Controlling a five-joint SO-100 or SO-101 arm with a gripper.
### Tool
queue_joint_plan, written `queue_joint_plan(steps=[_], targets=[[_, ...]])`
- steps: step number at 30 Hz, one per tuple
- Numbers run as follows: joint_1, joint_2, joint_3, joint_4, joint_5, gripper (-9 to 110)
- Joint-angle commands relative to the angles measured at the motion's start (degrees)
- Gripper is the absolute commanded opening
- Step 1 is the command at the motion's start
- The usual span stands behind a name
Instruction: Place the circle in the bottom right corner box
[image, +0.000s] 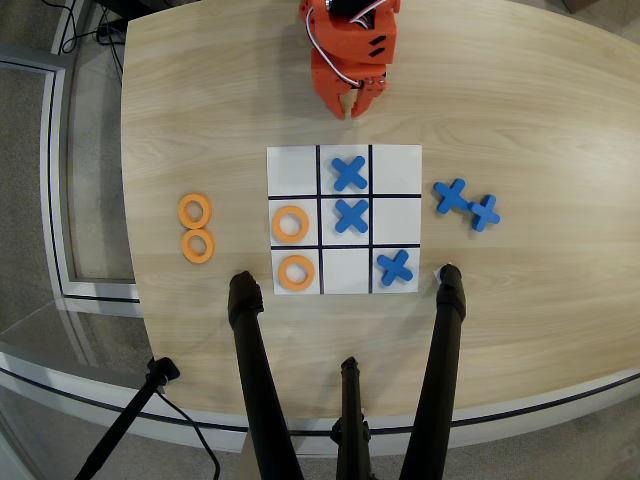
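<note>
Gripper (353, 106) hangs at the far table edge (140, 180) in the overhead view, fingertips nearly together, holding nothing. Bare wood separates it from the paper grid (395, 160) below. Orange circle (297, 272) sits in the grid's lower-left cell, another ring (290, 224) above it. Two spare rings (197, 228) lie off-paper, lower left of the gripper. Blue cross (395, 267) fills the lower-right cell.

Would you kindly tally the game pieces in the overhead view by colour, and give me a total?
Orange rings: 4, with two on the grid and two on the table to its left.
Blue crosses: 5, with three on the grid and two to its right.
Total: 9
</note>
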Motion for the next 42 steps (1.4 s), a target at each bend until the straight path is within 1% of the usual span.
queue_joint_plan(steps=[1, 11, 15, 18, 21, 24, 28, 31, 35, 39, 42], targets=[[1.14, -2.11, -1.58, 1.85, -3.25, 4], [1.41, -2.46, -2.20, 2.11, -3.43, 4], [3.60, -7.38, -9.23, 3.60, -3.43, 6], [7.82, -15.91, -21.01, 5.71, -3.43, 6], [11.60, -26.46, -32.70, 5.10, -3.43, 7], [14.41, -39.81, -45.26, 4.04, -3.34, 11], [17.05, -58.54, -59.68, -1.93, -1.05, 16], [19.07, -72.42, -70.14, -7.56, 1.67, 16], [22.76, -90.00, -84.73, -10.81, 2.81, 18], [26.89, -101.95, -95.27, -13.36, 2.55, 18], [29.62, -108.11, -99.76, -16.88, 2.02, 18]])
